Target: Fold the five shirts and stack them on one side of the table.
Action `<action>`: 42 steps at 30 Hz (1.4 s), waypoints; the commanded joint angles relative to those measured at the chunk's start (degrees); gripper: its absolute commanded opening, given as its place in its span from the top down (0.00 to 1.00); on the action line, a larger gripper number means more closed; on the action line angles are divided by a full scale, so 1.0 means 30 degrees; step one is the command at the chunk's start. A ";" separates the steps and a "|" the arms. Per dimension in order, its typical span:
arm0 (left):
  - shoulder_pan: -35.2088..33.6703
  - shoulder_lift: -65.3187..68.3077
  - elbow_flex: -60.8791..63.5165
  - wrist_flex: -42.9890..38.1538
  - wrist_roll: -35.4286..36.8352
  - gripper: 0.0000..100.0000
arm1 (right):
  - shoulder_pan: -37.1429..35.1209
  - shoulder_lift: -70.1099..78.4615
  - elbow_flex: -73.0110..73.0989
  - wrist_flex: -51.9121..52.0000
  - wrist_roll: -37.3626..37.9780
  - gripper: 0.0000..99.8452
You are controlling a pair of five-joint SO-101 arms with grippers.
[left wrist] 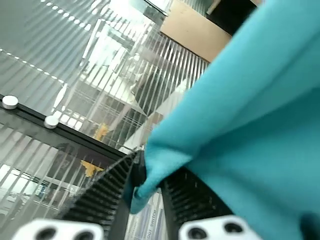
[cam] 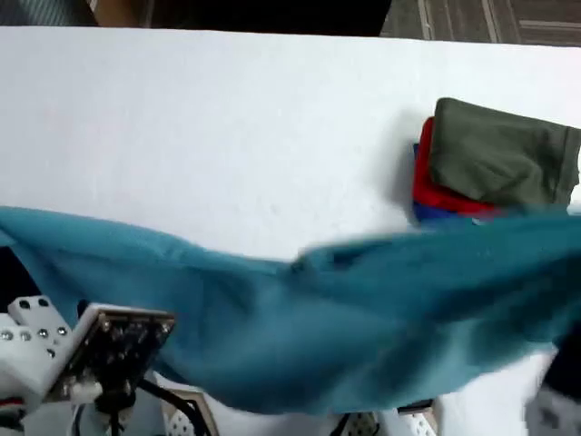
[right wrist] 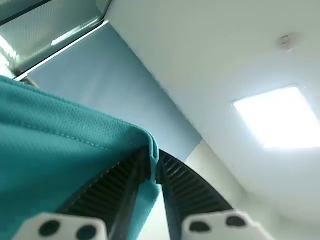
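Teal fabric is pinched in both claws. The left gripper (left wrist: 147, 187) is clamped on a bunched edge of the teal shirt (left wrist: 250, 125), and the right gripper (right wrist: 152, 175) is closed on its stitched hem. The shirt hangs stretched between them above the white table (cam: 227, 118), unfolded. Beyond it, on the right arm's side, 4 folded shirts lie stacked: a green shirt (cam: 499, 154) on a red shirt (cam: 428, 186) on a white shirt on a blue shirt (cam: 434, 214). So 4 look done, and this one has yet to be folded and stacked.
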State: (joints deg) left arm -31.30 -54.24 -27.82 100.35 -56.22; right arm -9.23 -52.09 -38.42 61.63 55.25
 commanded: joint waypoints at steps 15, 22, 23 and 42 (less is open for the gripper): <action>0.0322 0.9846 0.8278 -1.0930 -0.0322 0.97 | 0.0015 1.6601 0.5040 -0.6432 0.0088 0.98; 0.0469 1.4564 0.8396 -1.1136 -0.0322 0.97 | -0.0777 1.9004 0.5128 -0.4176 -0.0703 0.98; 0.0469 1.5004 0.8308 -1.0813 -0.0322 0.97 | -0.0982 1.8974 0.5070 -0.3619 -0.1436 0.98; 0.0381 1.5560 1.1707 -0.4777 -0.2227 0.97 | -0.2681 1.6190 0.8381 0.7399 -0.3341 0.98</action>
State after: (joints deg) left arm -30.07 -6.95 3.91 85.05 -61.93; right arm -16.18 2.24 -18.02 82.37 45.67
